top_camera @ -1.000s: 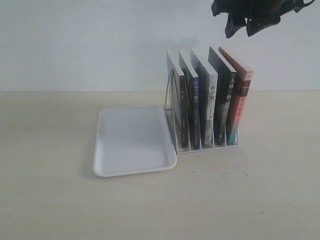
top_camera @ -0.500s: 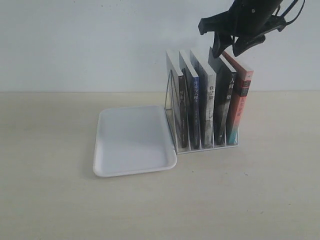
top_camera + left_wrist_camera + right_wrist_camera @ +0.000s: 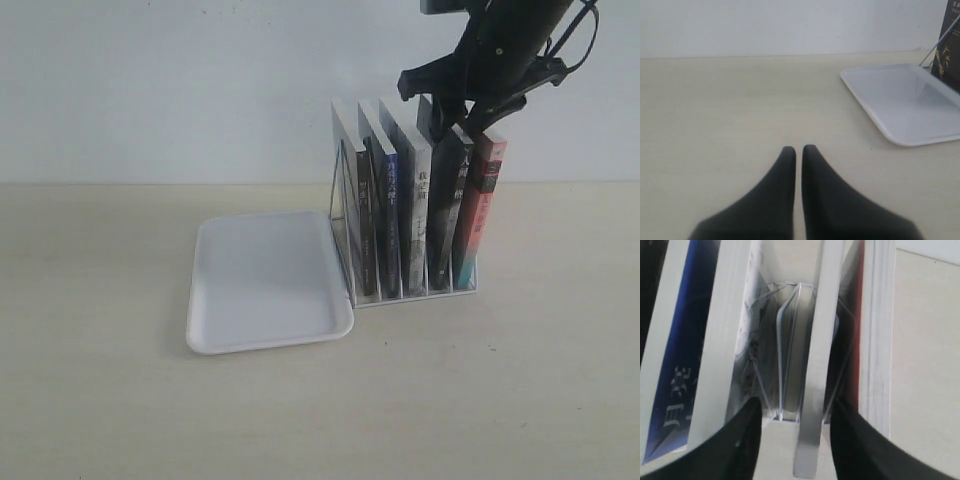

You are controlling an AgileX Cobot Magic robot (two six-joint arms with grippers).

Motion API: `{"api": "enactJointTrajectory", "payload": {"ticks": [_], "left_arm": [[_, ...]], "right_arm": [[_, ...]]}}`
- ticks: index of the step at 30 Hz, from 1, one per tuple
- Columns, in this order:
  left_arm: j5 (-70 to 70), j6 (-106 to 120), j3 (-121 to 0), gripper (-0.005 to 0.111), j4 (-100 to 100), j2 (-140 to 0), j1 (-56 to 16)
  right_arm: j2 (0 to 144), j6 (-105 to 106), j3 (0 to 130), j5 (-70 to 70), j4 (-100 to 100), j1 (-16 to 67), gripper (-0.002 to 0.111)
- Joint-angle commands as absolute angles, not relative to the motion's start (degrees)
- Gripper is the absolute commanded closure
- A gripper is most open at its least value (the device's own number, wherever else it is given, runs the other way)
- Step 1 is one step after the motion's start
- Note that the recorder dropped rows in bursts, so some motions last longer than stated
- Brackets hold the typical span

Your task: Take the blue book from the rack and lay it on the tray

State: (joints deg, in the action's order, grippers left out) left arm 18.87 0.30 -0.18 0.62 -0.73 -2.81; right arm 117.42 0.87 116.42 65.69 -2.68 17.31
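Standing in the rack (image 3: pixel 415 297), five books (image 3: pixel 418 215); tray (image 3: pixel 265 275) alongside.

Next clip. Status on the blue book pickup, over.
Left gripper shut, over table. Right gripper open, straddling top edge of black-spined book. Blue book untouched in rack, two slots away.

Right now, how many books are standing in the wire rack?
5, upright in the white wire rack. From the tray end: dark-spined book, blue book, grey-spined book, black-spined book, red-spined book. None looks hidden.
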Motion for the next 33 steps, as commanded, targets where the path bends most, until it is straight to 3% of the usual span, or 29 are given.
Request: {"api": "enactJointTrajectory", "payload": {"ticks": [1, 22, 25, 27, 33], "left_arm": [[18.06, 0.48, 0.00, 0.103, 0.58, -0.48, -2.63], [18.06, 0.48, 0.00, 0.103, 0.58, -0.48, -2.63], [18.06, 0.48, 0.00, 0.103, 0.58, -0.48, -2.63], [18.06, 0.48, 0.00, 0.103, 0.58, -0.48, -2.63], [18.06, 0.48, 0.00, 0.103, 0.58, -0.48, -2.63]], "right_arm": [[117.34, 0.88, 116.65, 65.58, -2.03, 17.24, 0.079], [120.62, 0.54, 116.65, 65.47, -2.63, 17.24, 0.080], [120.62, 0.37, 116.65, 65.47, -2.63, 17.24, 0.092], [120.51, 0.37, 116.65, 65.59, -2.63, 17.24, 0.109], [120.51, 0.52, 116.65, 64.85, -2.63, 17.24, 0.108]]}}
